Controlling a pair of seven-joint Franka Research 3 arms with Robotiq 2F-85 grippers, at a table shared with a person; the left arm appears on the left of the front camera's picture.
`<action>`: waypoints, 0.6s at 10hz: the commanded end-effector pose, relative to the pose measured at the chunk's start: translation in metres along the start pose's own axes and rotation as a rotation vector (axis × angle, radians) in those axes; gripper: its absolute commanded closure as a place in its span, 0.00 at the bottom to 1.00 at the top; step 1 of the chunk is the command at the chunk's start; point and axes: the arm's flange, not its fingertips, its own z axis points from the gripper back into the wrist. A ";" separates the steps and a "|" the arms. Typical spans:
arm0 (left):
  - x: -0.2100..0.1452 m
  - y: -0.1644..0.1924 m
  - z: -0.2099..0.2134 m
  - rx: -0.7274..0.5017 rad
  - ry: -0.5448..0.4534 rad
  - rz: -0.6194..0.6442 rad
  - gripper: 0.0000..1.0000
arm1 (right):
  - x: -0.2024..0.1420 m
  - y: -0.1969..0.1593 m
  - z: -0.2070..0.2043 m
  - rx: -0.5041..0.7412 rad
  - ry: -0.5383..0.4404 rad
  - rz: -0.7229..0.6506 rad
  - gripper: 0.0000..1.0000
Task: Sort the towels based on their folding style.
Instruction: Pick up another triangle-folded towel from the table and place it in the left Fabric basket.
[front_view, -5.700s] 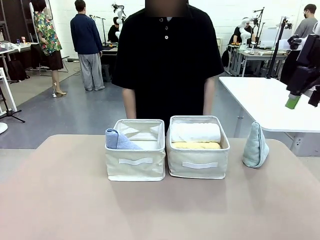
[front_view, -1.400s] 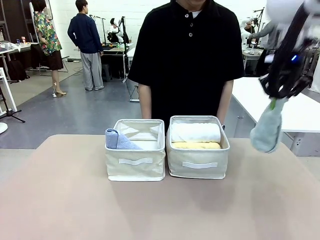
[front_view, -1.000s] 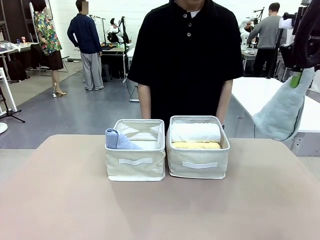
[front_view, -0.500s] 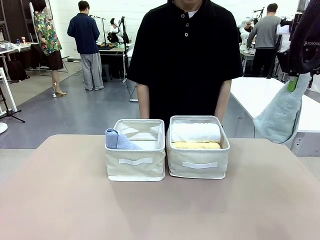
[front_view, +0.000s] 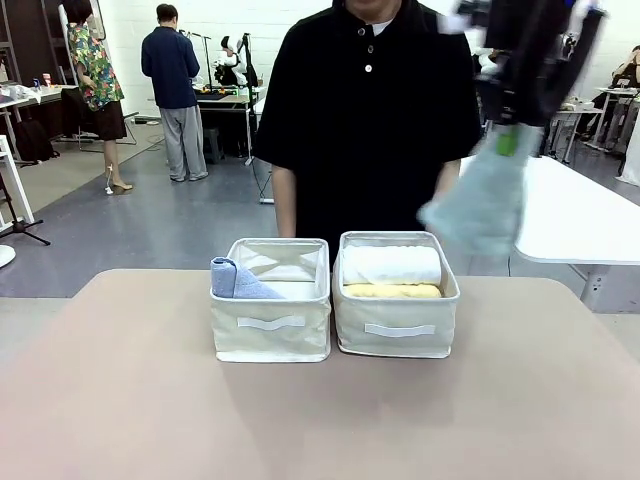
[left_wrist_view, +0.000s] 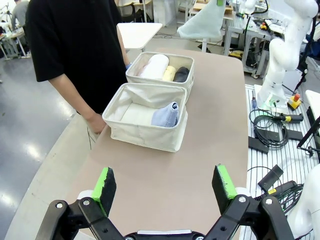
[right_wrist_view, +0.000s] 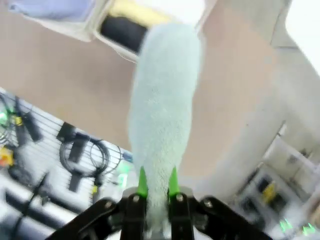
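Right claw (front_view: 508, 140) is up in the air, smeared by motion blur. It is clamped on the narrow top of the pale teal towel (front_view: 475, 205), which hangs straight below it, clear of the worktop (front_view: 320, 420). In its wrist view the green pads (right_wrist_view: 142, 181) pinch the towel's end, and the towel blocks much of what lies under the claw. Fold shape is hard to make out in the blur.

The nearer bin (front_view: 360, 345) sits below the right claw and off to one side. It holds rolls side by side: white towel (front_view: 390, 265), yellow towel (front_view: 392, 291), dark grey towel (left_wrist_view: 181, 74). From the front the bin wall hides the grey one.

The farther bin (front_view: 240, 340) touches the nearer one. It holds the lavender-blue towel (front_view: 235, 280) at its outer end, lower part cut off by the wall.

Left claw (left_wrist_view: 165, 182) is high over the worktop, jaws spread wide with nothing between them, well apart from both bins.

A person (front_view: 370, 110) stands just beyond the bins, one forearm partly hidden behind the hanging towel.
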 end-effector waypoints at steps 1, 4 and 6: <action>0.000 0.000 0.002 -0.001 -0.014 -0.022 0.00 | 0.057 0.013 0.012 0.000 -0.018 0.435 0.82; 0.000 0.000 0.002 -0.001 -0.014 -0.022 0.00 | 0.116 0.069 0.002 0.045 -0.005 0.822 0.82; 0.000 0.000 0.002 -0.001 -0.014 -0.022 0.00 | 0.138 0.089 -0.001 0.066 -0.052 0.957 0.82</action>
